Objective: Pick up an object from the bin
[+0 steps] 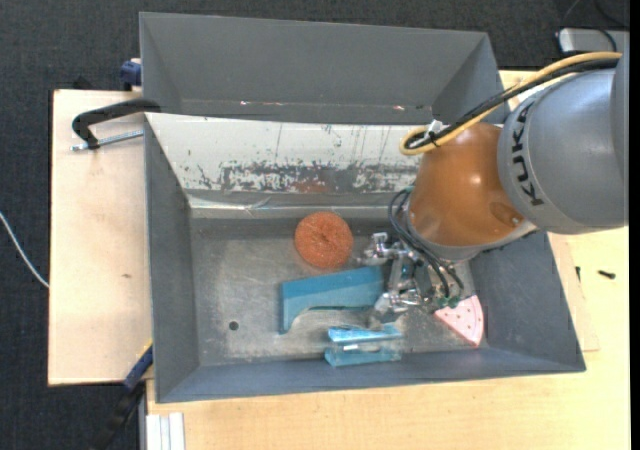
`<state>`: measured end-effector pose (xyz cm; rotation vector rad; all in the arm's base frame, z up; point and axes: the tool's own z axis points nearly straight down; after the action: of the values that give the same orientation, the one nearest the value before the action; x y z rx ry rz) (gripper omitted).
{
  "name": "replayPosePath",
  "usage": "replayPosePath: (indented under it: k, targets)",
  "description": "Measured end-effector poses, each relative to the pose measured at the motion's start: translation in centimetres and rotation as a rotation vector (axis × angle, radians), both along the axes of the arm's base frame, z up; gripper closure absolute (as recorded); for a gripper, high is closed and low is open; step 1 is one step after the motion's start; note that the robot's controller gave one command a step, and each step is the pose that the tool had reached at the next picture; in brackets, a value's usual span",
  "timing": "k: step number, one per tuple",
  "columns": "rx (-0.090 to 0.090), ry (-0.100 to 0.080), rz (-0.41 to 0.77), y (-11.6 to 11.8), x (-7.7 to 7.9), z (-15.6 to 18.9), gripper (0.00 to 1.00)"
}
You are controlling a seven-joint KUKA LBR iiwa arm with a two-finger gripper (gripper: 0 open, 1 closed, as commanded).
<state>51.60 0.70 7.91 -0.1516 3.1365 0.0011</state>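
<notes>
Gripper (392, 286) hangs low in the right half of the grey metal bin (170, 278), close to the floor, under the robot's rounded orange wrist cover (455, 193) and the grey arm (575, 153) that comes in from the right. Whether it is spread wide, narrow, or closed on anything cannot be told: its metal parts and thin wires make one tangle against the bin floor.

It is at the right end of a flat blue plastic piece with an angular, bent outline (330, 296), which lies near the middle of the floor and runs out to the left. I cannot tell whether the two are touching.

Just beyond the blue piece, toward the back wall, is a round orange fuzzy ball (323, 240). In front of it, near the front wall, lies a small light-blue clear packet (362, 343). To the gripper's right, near the sloping right wall, is a pink wedge shaped like a watermelon slice with dark seeds (463, 320).
</notes>
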Motion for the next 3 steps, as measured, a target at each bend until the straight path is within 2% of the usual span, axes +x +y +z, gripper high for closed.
replayPosePath:
  k: [1,2,3]
  targets:
    - [0.000,0.003,0.126,-1.3,0.5,11.4,1.00]
    - [0.000,0.003,0.126,-1.3,0.5,11.4,1.00]
    - [0.000,0.008,0.167,-0.5,0.8,16.2,1.00]
